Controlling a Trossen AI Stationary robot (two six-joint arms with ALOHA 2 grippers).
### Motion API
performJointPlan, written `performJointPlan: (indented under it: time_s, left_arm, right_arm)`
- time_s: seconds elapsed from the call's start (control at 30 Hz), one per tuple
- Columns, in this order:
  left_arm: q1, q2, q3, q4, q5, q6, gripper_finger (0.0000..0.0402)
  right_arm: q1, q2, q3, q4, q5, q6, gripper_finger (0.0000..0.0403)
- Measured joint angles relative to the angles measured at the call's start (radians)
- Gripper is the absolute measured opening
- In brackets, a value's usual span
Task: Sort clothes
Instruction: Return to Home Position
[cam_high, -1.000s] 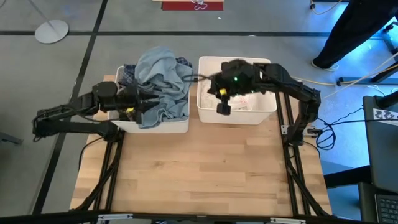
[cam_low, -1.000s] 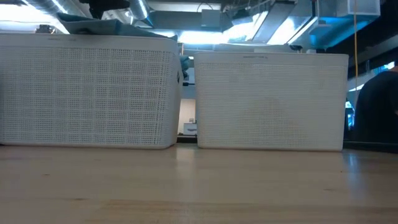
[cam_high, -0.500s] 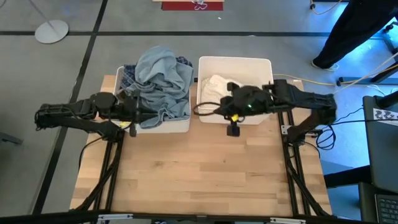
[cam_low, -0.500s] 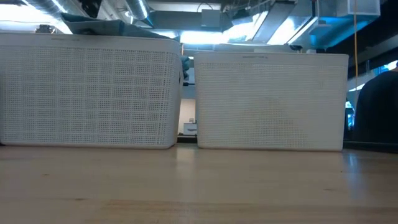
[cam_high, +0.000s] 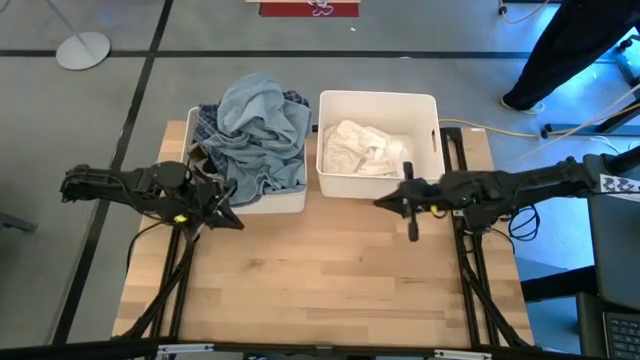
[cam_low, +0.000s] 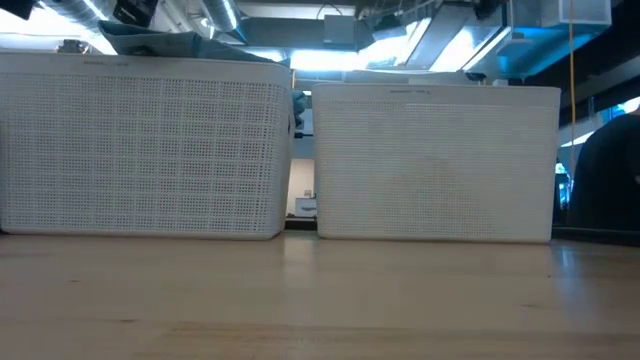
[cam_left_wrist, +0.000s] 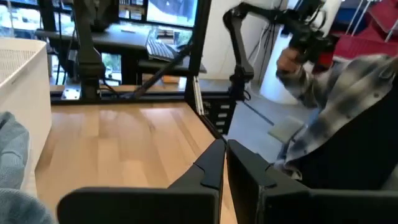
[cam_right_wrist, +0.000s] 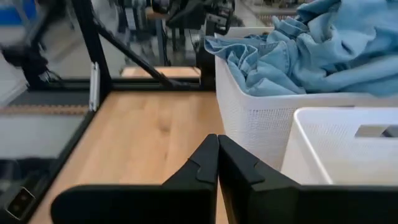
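Both my arms are drawing back from the bins. A second ago my left gripper (cam_high: 232, 221) was reaching over the front of the left bin (cam_high: 268, 207). Now it is hanging just outside that bin's near wall, over the surface (cam_high: 320, 290), its fingers (cam_left_wrist: 208, 168) pressing together with nothing between them. My right gripper (cam_high: 384, 202) was hovering above the right bin (cam_high: 378, 97) and hiding part of its load. It is now sitting just outside that bin's near wall, toward the right corner, likewise pinched closed and empty, so the white garment (cam_high: 365, 150) is showing in full.

The clothes are lying where they were. A light blue denim garment (cam_high: 258, 120) is heaping in soft, rumpled folds above the left bin's rim and spilling over its near edge. A blue plaid garment (cam_high: 205, 120) is peeking out beneath it at the far left corner. The crumpled white garment is lying inside the right bin. Both bins are rectangular white plastic, and from the low camera their walls are showing a fine perforated grid. The surface is pale wood laid in long, narrow strips. Beyond its edge, my left wrist camera is catching a person's plaid sleeve (cam_left_wrist: 336, 93).
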Motion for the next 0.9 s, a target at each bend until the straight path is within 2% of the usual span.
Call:
performJointPlan:
  time_s: [0.17, 0.4, 0.67, 0.8, 0.9]
  left_arm:
    - [0.000, -0.013, -0.070, 0.084, -0.010, -0.053, 0.0010]
    - [-0.001, -0.060, -0.124, 0.100, -0.075, -0.100, 0.0001]
    - [-0.034, -0.146, -0.183, 0.110, -0.115, -0.097, 0.0001]
    - [-0.080, -0.178, -0.197, 0.118, -0.108, -0.130, 0.0001]
    - [-0.114, -0.195, -0.210, 0.121, -0.149, -0.136, 0.0001]
  right_arm:
    - [0.000, -0.138, -0.206, 0.136, -0.003, 0.088, 0.0014]
    - [-0.002, -0.234, -0.363, 0.222, 0.020, 0.140, 0.0014]
    - [-0.003, -0.253, -0.517, 0.394, 0.023, 0.124, 0.0014]
    - [-0.003, -0.253, -0.558, 0.450, 0.022, 0.113, 0.0014]
    - [-0.003, -0.253, -0.563, 0.459, 0.036, 0.112, 0.0014]
